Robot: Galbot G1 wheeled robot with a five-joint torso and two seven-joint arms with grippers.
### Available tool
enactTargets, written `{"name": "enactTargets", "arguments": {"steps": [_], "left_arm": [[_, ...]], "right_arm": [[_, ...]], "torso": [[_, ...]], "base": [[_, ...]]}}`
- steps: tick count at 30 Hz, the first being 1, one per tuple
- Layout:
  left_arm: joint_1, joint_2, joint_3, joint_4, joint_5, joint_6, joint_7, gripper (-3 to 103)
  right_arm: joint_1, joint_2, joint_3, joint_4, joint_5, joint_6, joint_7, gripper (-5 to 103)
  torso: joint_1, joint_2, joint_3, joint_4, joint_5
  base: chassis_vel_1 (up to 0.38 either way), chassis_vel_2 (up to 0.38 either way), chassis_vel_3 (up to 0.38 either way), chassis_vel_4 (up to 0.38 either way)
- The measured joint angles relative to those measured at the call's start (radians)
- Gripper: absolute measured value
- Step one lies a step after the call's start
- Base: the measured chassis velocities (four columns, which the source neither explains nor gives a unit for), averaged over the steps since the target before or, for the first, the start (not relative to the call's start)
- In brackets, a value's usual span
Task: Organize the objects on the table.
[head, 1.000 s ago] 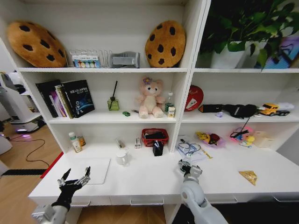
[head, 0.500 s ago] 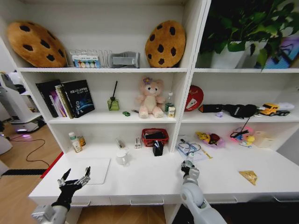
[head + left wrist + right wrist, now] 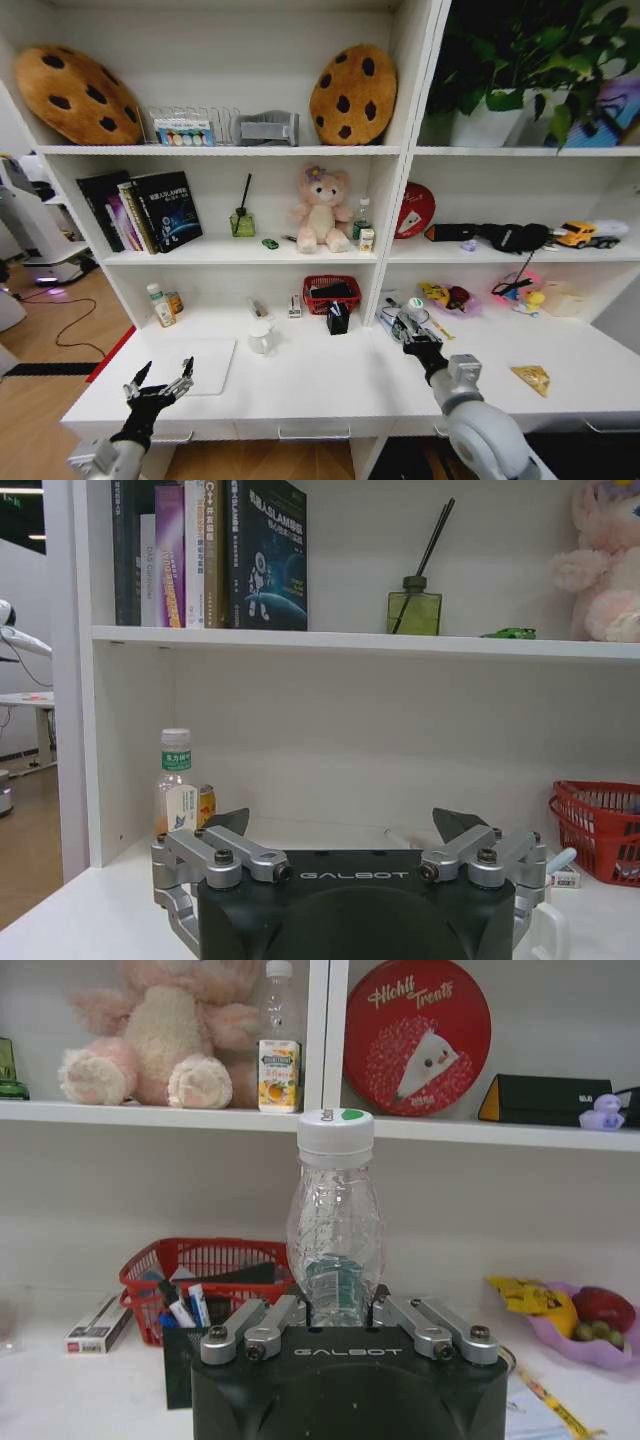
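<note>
The white desk [image 3: 300,385] is carrying several things. The right gripper [image 3: 345,1312] is holding a clear plastic bottle [image 3: 334,1230] upright above the desk's middle, to the right of the red basket [image 3: 215,1260], with its fingers [image 3: 262,1326] pinching the bottle's lower body. The bottle looks nearly empty, so probably light, thin-walled and slippery; a low, gentle grip should suit it. The left gripper [image 3: 350,865] is hovering near the desk's left front edge, fingers spread, holding nothing.
</note>
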Motion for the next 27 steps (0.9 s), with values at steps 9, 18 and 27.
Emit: {"name": "enactTargets", "arguments": {"steps": [9, 18, 27], "left_arm": [[0.0, 0.0, 0.0, 0.0, 0.0, 0.0, 0.0, 100], [0.0, 0.0, 0.0, 0.0, 0.0, 0.0, 0.0, 100], [0.0, 0.0, 0.0, 0.0, 0.0, 0.0, 0.0, 100]], "right_arm": [[-0.161, 0.153, -0.031, 0.135, -0.071, -0.044, 0.075, 24], [-0.179, 0.183, -0.046, 0.13, -0.111, -0.037, 0.089, 24], [-0.16, 0.179, -0.051, 0.063, -0.126, 0.012, 0.094, 24]], "torso": [[0.0, 0.0, 0.0, 0.0002, -0.0002], [0.0, 0.0, 0.0, 0.0002, -0.0001], [-0.001, 0.001, 0.0, -0.0001, 0.0001]], "base": [[0.048, -0.038, -0.049, 0.043], [0.184, -0.197, -0.19, 0.194], [0.177, -0.186, -0.196, 0.193]]}}
